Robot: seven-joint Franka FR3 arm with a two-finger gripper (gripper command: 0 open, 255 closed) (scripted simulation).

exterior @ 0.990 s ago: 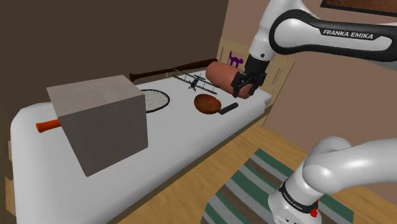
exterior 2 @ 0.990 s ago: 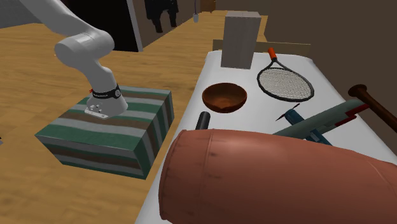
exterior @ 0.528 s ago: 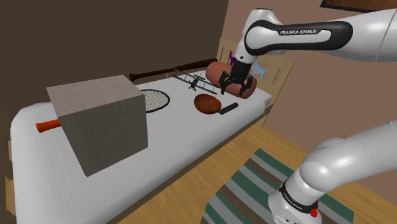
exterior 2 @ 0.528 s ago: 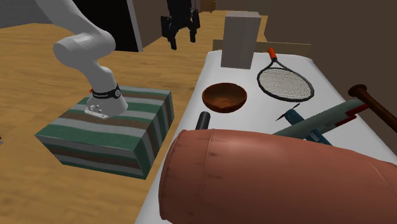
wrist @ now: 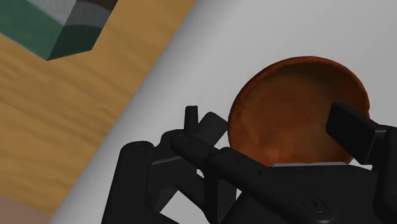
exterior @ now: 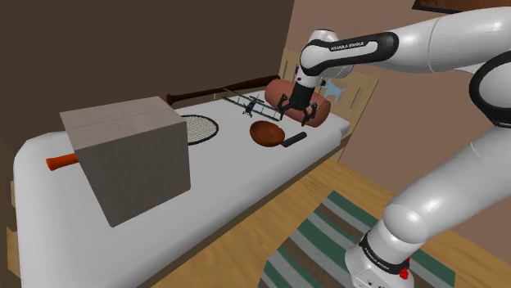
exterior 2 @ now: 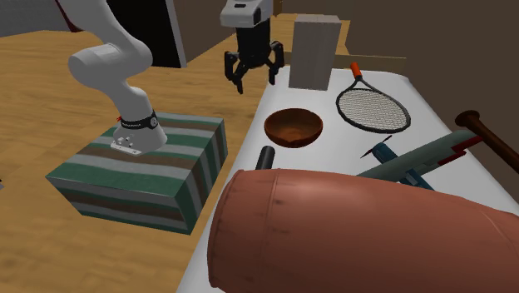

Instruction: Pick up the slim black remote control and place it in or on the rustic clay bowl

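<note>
The slim black remote [exterior: 293,140] [exterior 2: 265,156] lies on the white bed near its edge, just beside the reddish-brown clay bowl [exterior: 266,132] [exterior 2: 293,126]. My gripper [exterior: 295,113] [exterior 2: 254,79] hangs open and empty in the air above the bed's edge, over the bowl and remote, touching neither. In the wrist view the bowl [wrist: 296,108] sits below the spread fingers of the gripper [wrist: 273,127], with one fingertip [wrist: 348,129] in front of its rim.
On the bed are a grey box [exterior: 131,155] [exterior 2: 314,52], a racket [exterior: 199,127] [exterior 2: 372,108], a toy plane [exterior: 255,106] [exterior 2: 416,158], a bat [exterior 2: 491,137] and a large brown bolster [exterior 2: 358,233]. The striped stand [exterior 2: 141,166] is on the wooden floor beside it.
The arm has swung toward the shoulder view's left and the gripper has come down over the bowl and remote. The fingers stay open; nothing on the bed moved.
</note>
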